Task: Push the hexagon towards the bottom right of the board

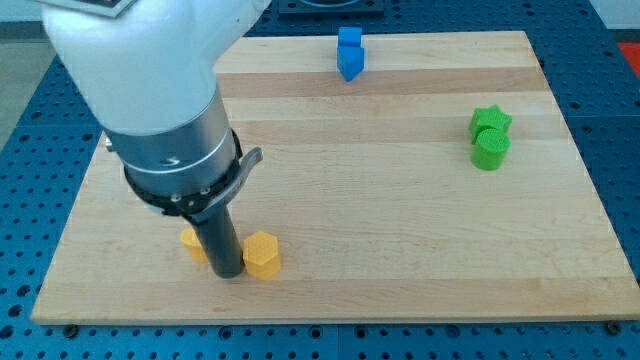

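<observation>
A yellow hexagon block [263, 254] lies near the view's bottom left of the wooden board [400, 220]. My tip [229, 274] stands on the board right against the hexagon's left side. A second yellow block [193, 241], shape unclear, sits just left of the rod and is partly hidden by it. The arm's large white and grey body covers the view's upper left.
A blue block [349, 52] stands at the view's top centre. A green star block [491, 120] and a green round block [490, 149] touch each other at the view's right. The board's bottom edge lies close below the hexagon.
</observation>
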Tool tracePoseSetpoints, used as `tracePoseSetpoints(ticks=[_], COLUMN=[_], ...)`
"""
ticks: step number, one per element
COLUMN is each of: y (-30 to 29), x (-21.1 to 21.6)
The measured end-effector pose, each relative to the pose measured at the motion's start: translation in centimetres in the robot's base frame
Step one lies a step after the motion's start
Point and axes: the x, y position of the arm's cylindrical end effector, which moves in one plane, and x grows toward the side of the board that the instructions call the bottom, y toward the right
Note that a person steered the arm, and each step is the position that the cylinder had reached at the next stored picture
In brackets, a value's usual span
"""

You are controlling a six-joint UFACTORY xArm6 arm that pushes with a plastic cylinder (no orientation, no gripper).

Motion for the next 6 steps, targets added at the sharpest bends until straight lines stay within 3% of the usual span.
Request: tracePoseSetpoints(ticks=[2, 6], y=[1.2, 13.3], x=[-1.1, -2.4])
